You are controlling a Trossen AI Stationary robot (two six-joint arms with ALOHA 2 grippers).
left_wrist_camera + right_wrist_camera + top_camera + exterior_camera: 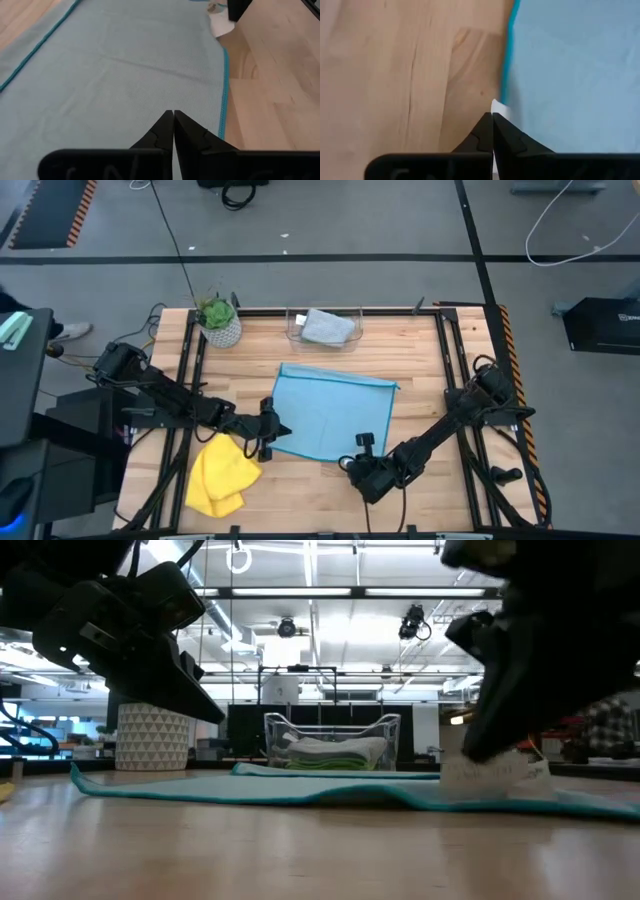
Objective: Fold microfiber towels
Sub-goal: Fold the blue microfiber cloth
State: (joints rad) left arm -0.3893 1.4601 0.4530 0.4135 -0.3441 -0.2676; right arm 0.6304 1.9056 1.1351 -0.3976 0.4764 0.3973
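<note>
A: How is the left gripper (173,120) found?

B: Its fingers are pressed together, tips held above the light blue towel (335,415) near the corner nearest it. No cloth is pinched. The towel is spread flat ahead of it on the table (420,370).

A: And the right gripper (492,116)?

B: Its fingers are closed too, on the white tag (499,108) at the towel's teal-edged border, bare wood lying beside it.

A: Where are the other cloths seen?

B: The yellow towel (222,475) lies crumpled just beside the left gripper. The grey towel (327,327) is kept in the clear bin (295,330) beyond the blue towel's far edge, beside the potted plant (219,321).
</note>
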